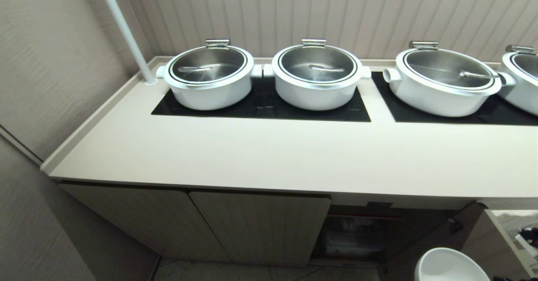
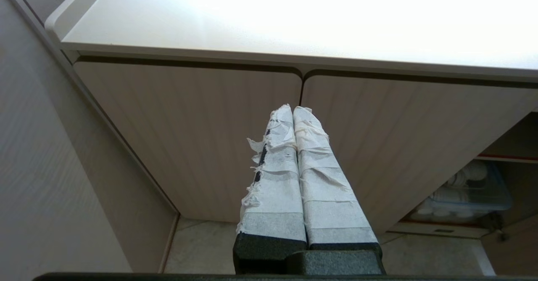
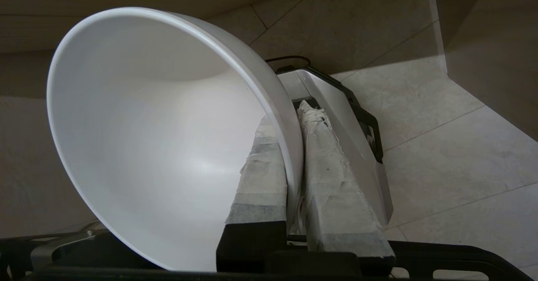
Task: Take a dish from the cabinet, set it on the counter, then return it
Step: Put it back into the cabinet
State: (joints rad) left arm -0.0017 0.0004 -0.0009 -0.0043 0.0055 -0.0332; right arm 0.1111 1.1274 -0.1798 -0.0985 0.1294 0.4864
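My right gripper (image 3: 290,119) is shut on the rim of the dish (image 3: 159,138), a plain white bowl, with one taped finger inside it and one outside. The bowl is tilted on its side over the tiled floor. In the head view the dish (image 1: 449,266) shows at the bottom right, low in front of the cabinet's (image 1: 260,226) open compartment (image 1: 357,234). The beige counter (image 1: 269,155) lies above it, bare along its front. My left gripper (image 2: 293,109) is shut and empty, parked facing the closed ribbed cabinet doors (image 2: 189,133).
Several large white glass-lidded pots (image 1: 210,77) stand on black glass panels (image 1: 260,104) at the counter's back. A white pole (image 1: 126,30) rises at its far left corner. A clear bin of white crockery (image 2: 466,192) sits inside the open compartment. An open door (image 1: 483,239) stands at the right.
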